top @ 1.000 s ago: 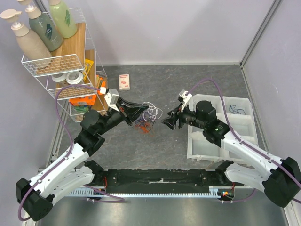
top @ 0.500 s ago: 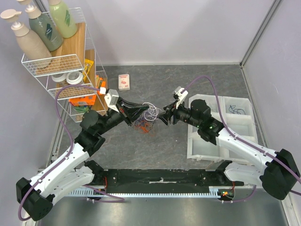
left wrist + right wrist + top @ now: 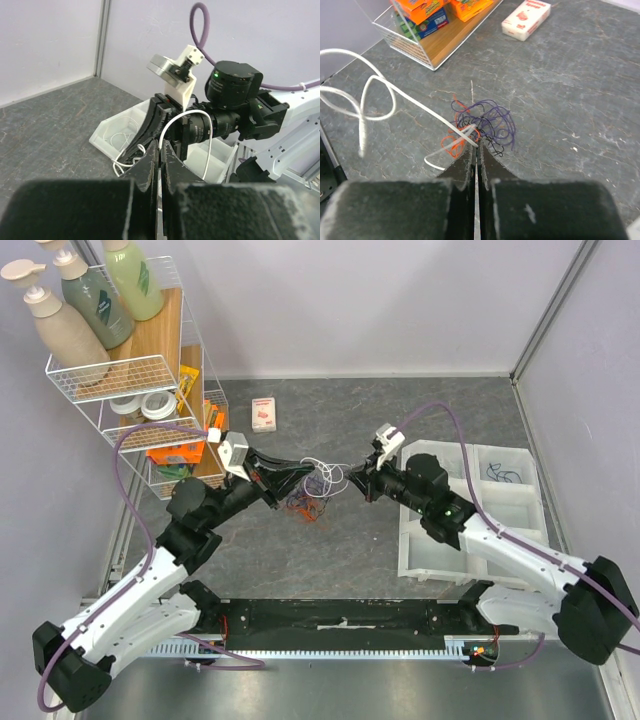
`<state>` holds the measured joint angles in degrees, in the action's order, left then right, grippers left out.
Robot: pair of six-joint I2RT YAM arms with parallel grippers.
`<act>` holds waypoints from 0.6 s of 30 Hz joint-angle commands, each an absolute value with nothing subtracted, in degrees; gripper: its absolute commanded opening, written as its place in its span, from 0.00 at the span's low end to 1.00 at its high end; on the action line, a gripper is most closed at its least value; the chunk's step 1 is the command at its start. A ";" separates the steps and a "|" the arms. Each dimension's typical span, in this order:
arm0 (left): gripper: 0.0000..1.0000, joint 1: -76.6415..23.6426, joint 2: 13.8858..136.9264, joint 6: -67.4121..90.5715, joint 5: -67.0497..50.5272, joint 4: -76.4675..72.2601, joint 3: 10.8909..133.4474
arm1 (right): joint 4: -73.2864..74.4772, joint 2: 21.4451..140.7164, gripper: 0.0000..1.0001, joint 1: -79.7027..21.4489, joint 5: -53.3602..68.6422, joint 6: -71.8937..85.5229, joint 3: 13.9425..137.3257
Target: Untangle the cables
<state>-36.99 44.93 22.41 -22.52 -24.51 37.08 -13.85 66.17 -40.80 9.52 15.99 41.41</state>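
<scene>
On the grey desk, the white tray is partly hidden by the right arm. Both sets of jaws are pressed together, and the one white cable is pinched by the left gripper and the right gripper alike. The other cables, purple, orange and dark, are seen knotted on the desk beneath, and their number cannot be made out.

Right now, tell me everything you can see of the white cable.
The white cable is a thin, smooth, plastic-looking strand, raised in loose loops between the arms. The shut jaws of the left gripper pinch one stretch; those of the right gripper appear to pinch another. It hangs above the purple, orange and dark tangle on the table.
</scene>
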 commanded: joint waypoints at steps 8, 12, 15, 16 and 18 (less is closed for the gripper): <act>0.02 -36.91 37.27 17.40 -7.22 -24.53 34.45 | -9.15 52.56 0.00 -41.04 -6.49 19.34 35.07; 0.02 -36.91 36.65 16.70 -3.96 -23.12 34.63 | -4.58 50.81 0.00 -41.04 -12.55 19.60 35.24; 0.02 -36.91 36.12 16.44 -1.59 -22.24 34.45 | -0.19 49.05 0.00 -41.04 -19.75 21.61 35.33; 0.02 -36.91 35.86 16.44 -0.71 -21.98 34.37 | 2.43 48.17 0.00 -41.04 -22.65 22.32 35.33; 0.02 -37.00 35.51 16.35 1.84 -21.27 34.37 | 5.96 45.98 0.00 -40.96 -29.16 24.43 35.25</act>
<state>-36.99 36.62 19.14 -4.51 -22.02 34.48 -1.98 49.80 -40.84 -14.70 20.47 35.35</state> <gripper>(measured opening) 0.031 0.009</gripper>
